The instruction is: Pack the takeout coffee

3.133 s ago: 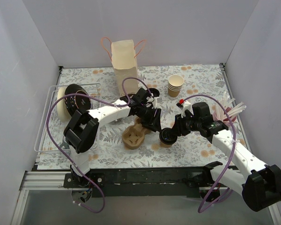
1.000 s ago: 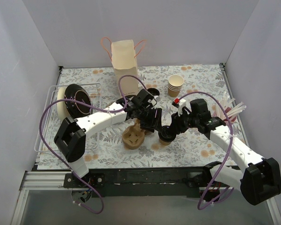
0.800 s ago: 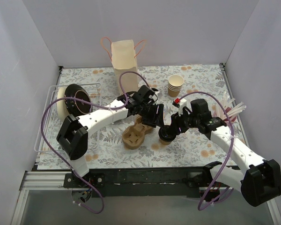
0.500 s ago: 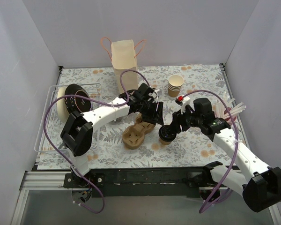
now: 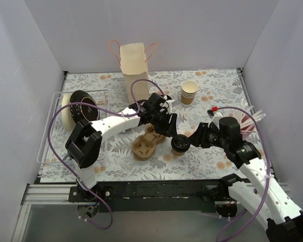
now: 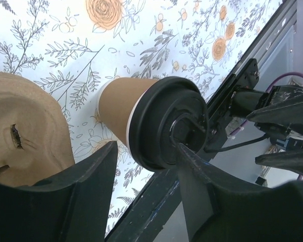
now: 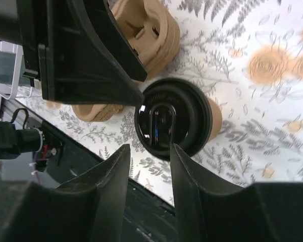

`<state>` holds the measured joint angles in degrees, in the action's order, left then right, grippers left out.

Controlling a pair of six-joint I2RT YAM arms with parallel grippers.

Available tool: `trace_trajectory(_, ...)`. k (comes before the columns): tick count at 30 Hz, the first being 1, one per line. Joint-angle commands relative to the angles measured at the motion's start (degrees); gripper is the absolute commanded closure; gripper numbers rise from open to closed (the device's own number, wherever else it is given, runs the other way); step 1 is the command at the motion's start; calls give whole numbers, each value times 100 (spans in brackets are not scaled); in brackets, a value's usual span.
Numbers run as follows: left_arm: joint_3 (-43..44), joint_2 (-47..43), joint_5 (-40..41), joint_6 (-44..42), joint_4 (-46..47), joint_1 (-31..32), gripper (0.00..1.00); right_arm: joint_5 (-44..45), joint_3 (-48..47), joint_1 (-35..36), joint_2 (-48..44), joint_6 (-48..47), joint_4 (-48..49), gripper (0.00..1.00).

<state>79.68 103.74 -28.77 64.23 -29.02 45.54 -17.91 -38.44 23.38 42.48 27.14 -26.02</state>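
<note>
The takeout coffee (image 5: pixel 180 144), a tan paper cup with a black lid, stands on the floral table just right of the brown pulp carrier (image 5: pixel 145 146). My left gripper (image 5: pixel 170 130) hovers open at its upper-left. In the left wrist view the gripper (image 6: pixel 145 147) frames the lid (image 6: pixel 166 123), and one finger (image 6: pixel 197 186) crosses in front of its rim. My right gripper (image 5: pixel 194 138) is open, just right of the cup. The right wrist view shows this gripper (image 7: pixel 150 149) empty above the lid (image 7: pixel 174 118).
A paper bag (image 5: pixel 134 63) with pink handles stands at the back. A stack of lidless cups (image 5: pixel 189 92) sits back right. A wire rack (image 5: pixel 50 131) with black lids (image 5: pixel 83 107) is on the left, and packets lie at the right edge (image 5: pixel 248 121).
My right gripper has risen a little, still close to the cup. The cup and my left gripper have barely moved.
</note>
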Motion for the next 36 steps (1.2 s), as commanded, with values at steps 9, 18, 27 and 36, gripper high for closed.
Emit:
trace_trajectory(9, -541, -39, -164, -68, 282, 95, 57, 95, 556, 18, -56, 978, -342, 58)
trace_trajectory(18, -647, 23, -41, 55, 265, 148, 58, 183, 750, 18, -3, 1118, -439, 64)
trace_trajectory(27, -629, 41, 83, 134, 203, 148, 59, 165, 829, 18, 41, 1048, -641, 67)
trace_trajectory(36, -550, 58, 188, 178, 124, 148, 59, 253, 548, 18, -73, 1004, -869, 63)
